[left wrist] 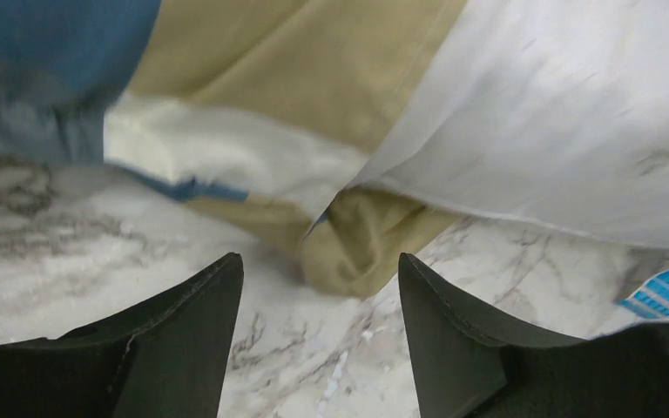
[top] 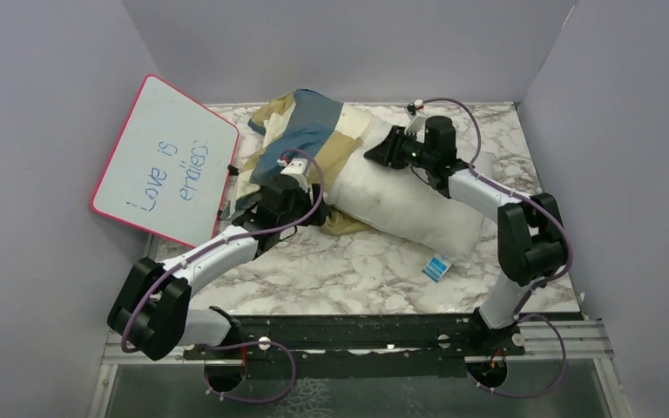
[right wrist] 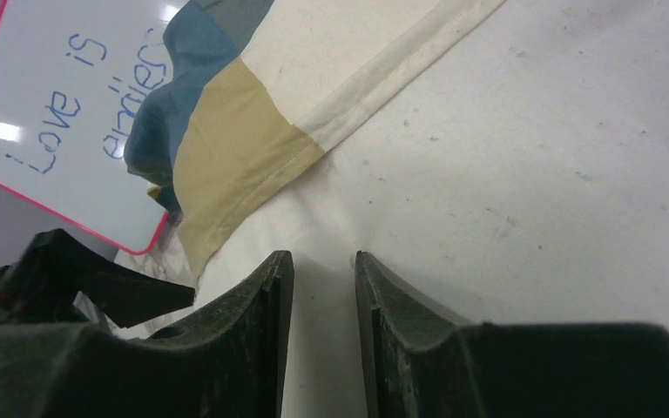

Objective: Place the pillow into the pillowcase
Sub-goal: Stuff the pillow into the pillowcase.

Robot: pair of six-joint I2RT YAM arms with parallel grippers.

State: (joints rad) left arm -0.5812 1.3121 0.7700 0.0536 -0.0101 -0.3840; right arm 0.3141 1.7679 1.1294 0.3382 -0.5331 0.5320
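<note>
Well, marble-look tabletop [top: 331, 270], plain grey walls [top: 357, 43] around; L claw [left wrist: 318, 261] & R claw [right wrist: 322, 257] both w/ jaws apart, empty.

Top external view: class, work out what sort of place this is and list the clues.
Probably a robot test booth, not a home: plain grey walls box in a marble-patterned table, a left arm and right arm are bolted to a rail at its near edge, and a whiteboard leans at the left.
</note>
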